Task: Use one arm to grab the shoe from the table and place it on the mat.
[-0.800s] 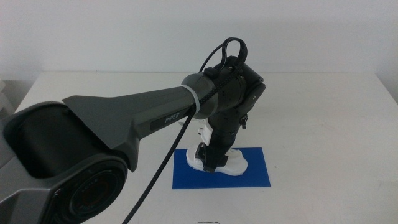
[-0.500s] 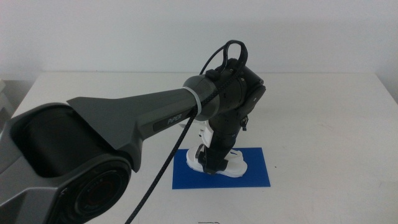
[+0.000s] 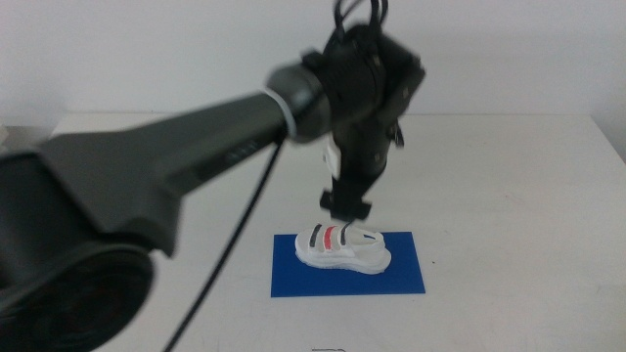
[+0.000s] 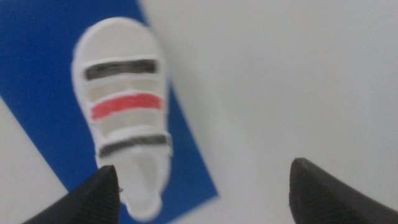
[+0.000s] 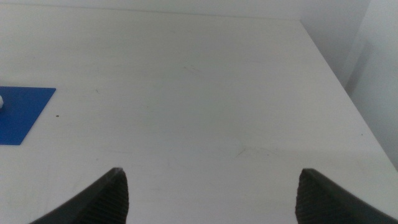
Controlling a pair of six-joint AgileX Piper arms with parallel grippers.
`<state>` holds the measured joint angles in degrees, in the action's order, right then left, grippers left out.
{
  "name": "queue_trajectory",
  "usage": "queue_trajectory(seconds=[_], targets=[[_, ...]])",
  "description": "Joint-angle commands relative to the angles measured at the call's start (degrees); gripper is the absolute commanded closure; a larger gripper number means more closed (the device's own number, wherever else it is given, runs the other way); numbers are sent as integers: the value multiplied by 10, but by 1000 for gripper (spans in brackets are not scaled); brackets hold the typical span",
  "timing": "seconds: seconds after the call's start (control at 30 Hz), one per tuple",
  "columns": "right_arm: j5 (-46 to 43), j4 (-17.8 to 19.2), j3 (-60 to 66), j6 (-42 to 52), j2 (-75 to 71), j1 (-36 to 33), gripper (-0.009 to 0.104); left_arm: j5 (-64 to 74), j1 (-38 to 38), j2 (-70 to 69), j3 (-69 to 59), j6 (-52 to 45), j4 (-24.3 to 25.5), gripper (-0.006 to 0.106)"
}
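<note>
The white shoe (image 3: 343, 248) with black and red stripe straps lies on the deep blue mat (image 3: 411, 274) on the white table (image 3: 509, 186). My left gripper (image 3: 344, 203) hangs open just above the shoe, apart from it, on the dark arm (image 3: 196, 147) that reaches in from the left. In the left wrist view the shoe (image 4: 124, 118) rests on the mat (image 4: 37, 74), and the left gripper (image 4: 202, 193) holds nothing between its spread jaws. The right gripper (image 5: 211, 193) stands open over bare table, with a corner of the mat (image 5: 22, 112) in its view.
The table's far edge meets a white wall (image 3: 489, 49). The right wrist view shows the table's side edge (image 5: 348, 93) and the drop beyond it.
The left gripper has let go of the shoe and risen away from it. The shoe stays flat on the mat, now fully in sight.
</note>
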<state>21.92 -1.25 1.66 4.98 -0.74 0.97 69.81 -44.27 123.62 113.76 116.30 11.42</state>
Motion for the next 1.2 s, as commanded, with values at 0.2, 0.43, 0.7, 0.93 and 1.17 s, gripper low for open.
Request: queue_trajectory(seconds=[0.2, 0.43, 0.7, 0.93, 1.17], targets=[[-32, 5, -11, 7, -11, 2, 1, 58, -2, -170, 23, -177, 63, 7], [-32, 5, -11, 7, -11, 2, 1, 58, -1, -250, 23, -504, 172, 7], [-32, 5, -11, 7, -11, 2, 1, 58, -1, -311, 19, -837, 269, 7], [-32, 5, -11, 7, -11, 2, 1, 27, 32, -403, -21, -950, 270, 7], [-32, 5, -11, 7, -11, 2, 1, -141, 171, -551, -189, -991, 156, 7]])
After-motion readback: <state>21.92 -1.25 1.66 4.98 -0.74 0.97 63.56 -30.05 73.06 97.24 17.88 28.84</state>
